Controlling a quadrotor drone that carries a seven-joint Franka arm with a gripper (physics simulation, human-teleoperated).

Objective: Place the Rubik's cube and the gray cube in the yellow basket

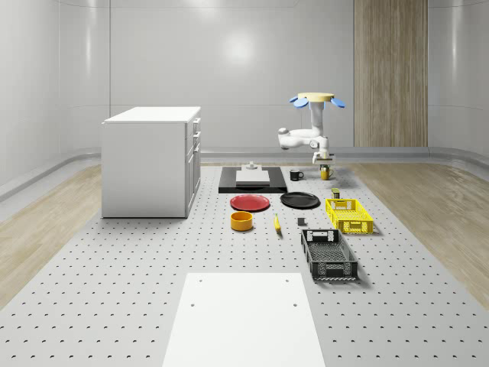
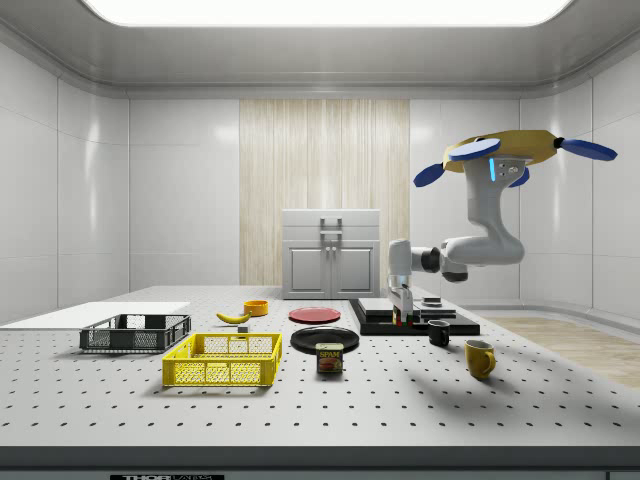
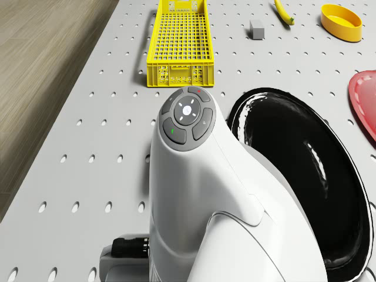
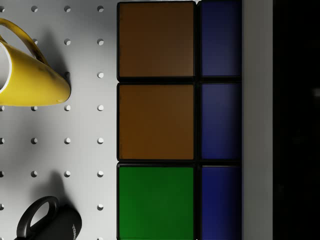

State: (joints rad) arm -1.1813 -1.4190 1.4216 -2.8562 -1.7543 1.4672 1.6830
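between the pincer (image 2: 401, 318) tips (close up) rubik's cube (image 4: 170, 120)

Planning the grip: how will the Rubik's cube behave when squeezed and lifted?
The Rubik's cube looks rigid, with flat faces, so it probably won't roll. Its glossy tiles may be somewhat slippery. Seams between tiles suggest layers could twist under an off-centre squeeze.

black plate (image 3: 305, 176) beside red plate (image 3: 365, 100); banana (image 3: 283, 12) near orange bowl (image 3: 341, 22)

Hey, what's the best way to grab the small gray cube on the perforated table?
Come straight down from above and pinch two opposite vertical faces of the small gray cube. It sits flat on the perforated table, apart from the yellow banana and yellow mesh basket, so its sides look free.
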